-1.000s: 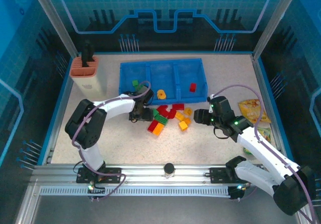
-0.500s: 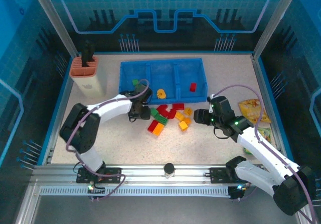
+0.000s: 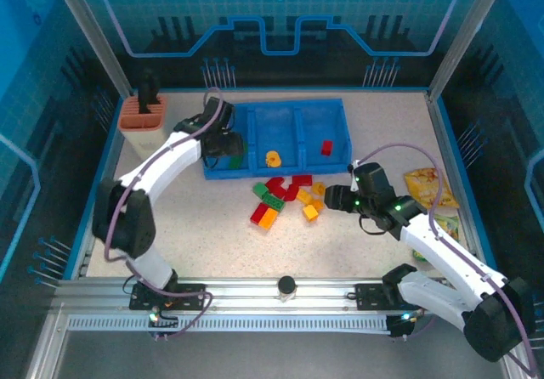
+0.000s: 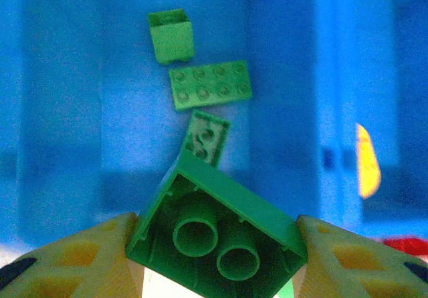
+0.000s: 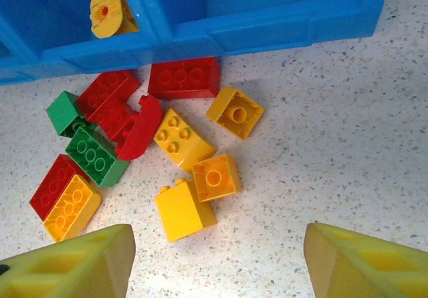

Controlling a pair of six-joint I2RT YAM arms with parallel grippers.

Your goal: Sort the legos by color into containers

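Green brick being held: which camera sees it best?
Left wrist view: the green brick fills the middle, clamped in the left gripper. Top view: too small to tell. Right wrist view: other bricks.

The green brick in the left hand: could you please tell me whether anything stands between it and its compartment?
Nothing visible does. The left hand holds the green brick above the tray's left compartment. On its floor lie three green bricks, with bare floor beside them, so a drop looks unobstructed.
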